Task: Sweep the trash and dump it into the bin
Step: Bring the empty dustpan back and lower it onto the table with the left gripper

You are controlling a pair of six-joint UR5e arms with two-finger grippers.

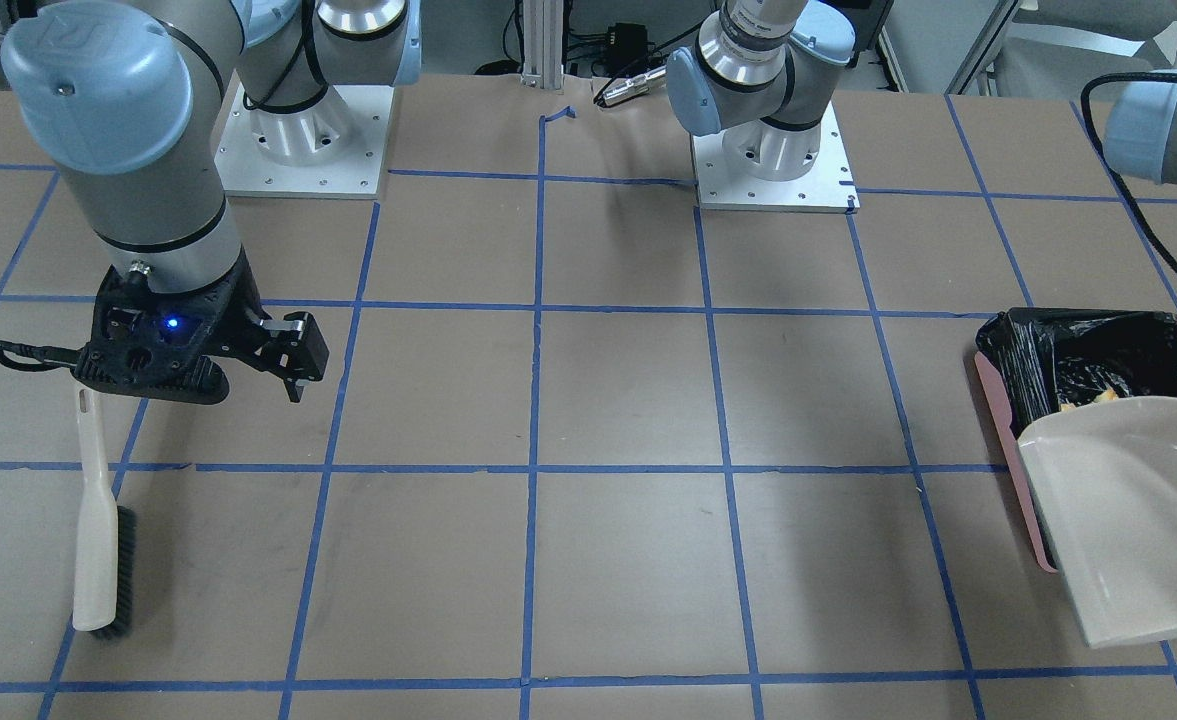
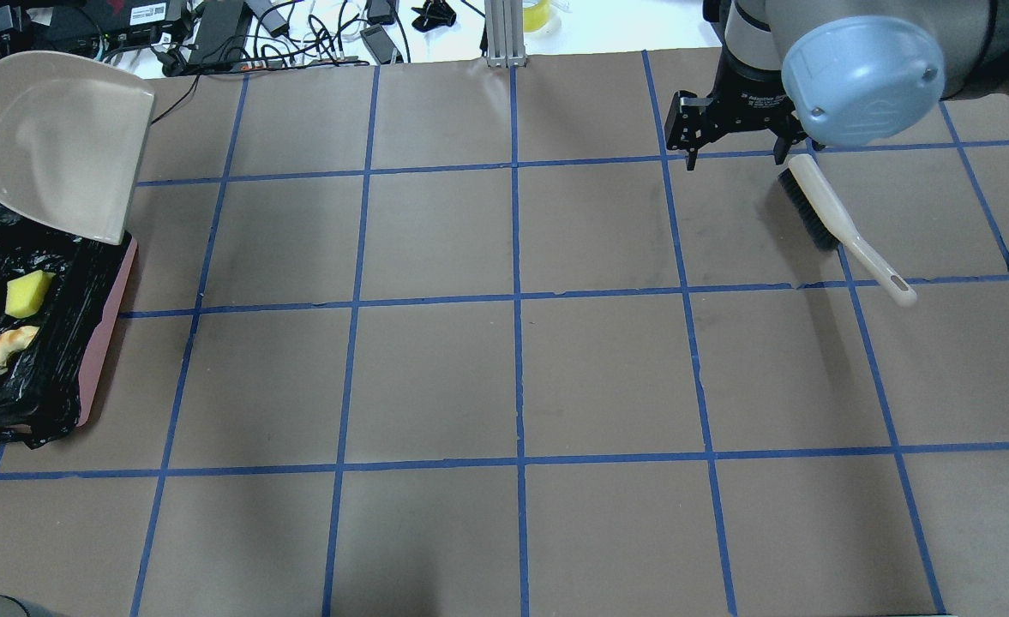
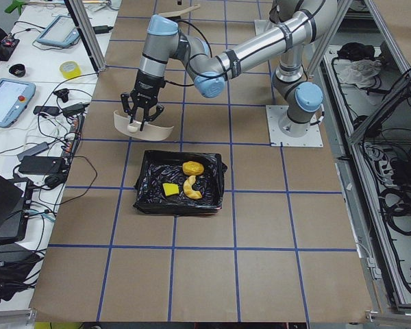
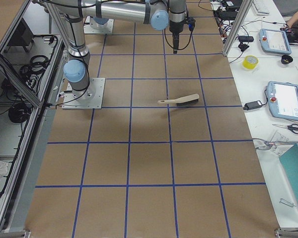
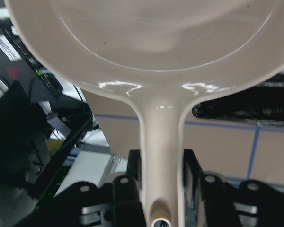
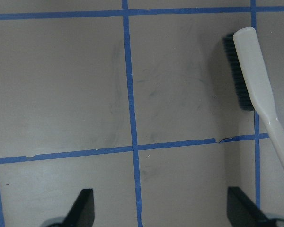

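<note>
- Three pieces of trash, and all three are in the bin (image 3: 141, 179)! The exterior left view counts them on the black liner (image 3: 151, 197): orange lump (image 3: 192, 168), sponge wedge (image 3: 170, 189), croissant piece (image 3: 190, 188).
- Two only from overhead, the sponge wedge and the croissant piece; the lump does not show there.
- One bin, out at 9 o'clock on the tabletop (image 2: 513, 377) in the overhead view, with a pink wall showing along its side.
- One cream dustpan (image 2: 50, 146), tilted at the bin's 12 o'clock edge; it is held in the air, clear of the rim.
- The left end effector (image 5: 162, 163) is pinching the dustpan's handle (image 5: 161, 137). The left wrist view shows a finger on each side of it.
- One brush (image 2: 838, 227), lying flat at 2 o'clock on the tabletop, handle toward the robot.
- The right end effector (image 6: 161, 210) hovers just beside the brush's bristle end, fingers spread wide with only tabletop between them. Its wrist view puts the brush at 2 o'clock.
</note>
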